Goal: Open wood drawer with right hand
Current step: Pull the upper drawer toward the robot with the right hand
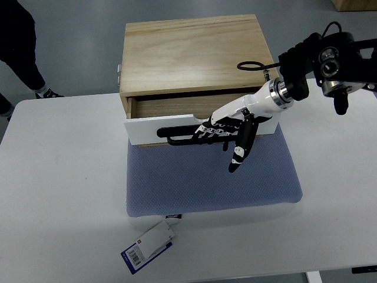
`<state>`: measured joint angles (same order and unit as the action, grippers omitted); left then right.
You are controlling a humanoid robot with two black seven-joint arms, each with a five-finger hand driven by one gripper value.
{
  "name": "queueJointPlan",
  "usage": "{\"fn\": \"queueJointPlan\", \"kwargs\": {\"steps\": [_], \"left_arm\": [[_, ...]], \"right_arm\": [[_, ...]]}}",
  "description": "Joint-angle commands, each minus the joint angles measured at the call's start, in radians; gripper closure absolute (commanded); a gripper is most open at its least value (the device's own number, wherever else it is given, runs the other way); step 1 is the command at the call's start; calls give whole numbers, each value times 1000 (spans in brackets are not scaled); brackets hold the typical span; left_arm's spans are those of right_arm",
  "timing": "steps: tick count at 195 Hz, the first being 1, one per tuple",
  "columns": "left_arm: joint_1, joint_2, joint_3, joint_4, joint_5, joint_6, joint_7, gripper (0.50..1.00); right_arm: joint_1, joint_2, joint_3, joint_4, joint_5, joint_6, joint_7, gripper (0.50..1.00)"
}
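Drawer (162,127): part-open at your 12 o'clock, handle (182,137) running 9-to-3. Right hand (227,131): fingers curled around that handle, arm entering from 2 o'clock. You likely pull toward 6 o'clock.

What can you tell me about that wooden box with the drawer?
The pale wooden box sits on a blue-grey mat on the white table. Its white-fronted drawer is pulled partly out, slightly askew. The right hand has its fingers hooked on the drawer's black bar handle.
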<state>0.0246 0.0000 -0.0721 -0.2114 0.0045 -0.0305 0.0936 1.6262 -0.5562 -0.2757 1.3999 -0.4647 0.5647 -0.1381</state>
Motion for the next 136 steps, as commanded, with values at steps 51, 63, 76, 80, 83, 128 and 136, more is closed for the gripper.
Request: {"fn": "queueJointPlan", "kwargs": {"steps": [51, 63, 76, 80, 83, 128, 136], "left_arm": [[0, 0, 0, 1, 0, 0, 0, 500], [0, 0, 0, 1, 0, 0, 0, 500], [0, 0, 0, 1, 0, 0, 0, 500], [0, 0, 0, 1, 0, 0, 0, 500], [0, 0, 0, 1, 0, 0, 0, 500], [0, 0, 0, 0, 0, 0, 0, 500], [0, 0, 0, 0, 0, 0, 0, 500]], "right_arm": [[14, -21, 0, 30, 0, 44, 0, 556], [14, -30, 0, 39, 1, 46, 0, 556], [18, -37, 0, 48, 1, 46, 0, 556], [23, -41, 0, 53, 1, 46, 2, 556], [23, -41, 0, 53, 1, 46, 2, 556], [32, -51, 1, 71, 1, 46, 2, 556], [32, -51, 1, 71, 1, 46, 2, 556]]}}
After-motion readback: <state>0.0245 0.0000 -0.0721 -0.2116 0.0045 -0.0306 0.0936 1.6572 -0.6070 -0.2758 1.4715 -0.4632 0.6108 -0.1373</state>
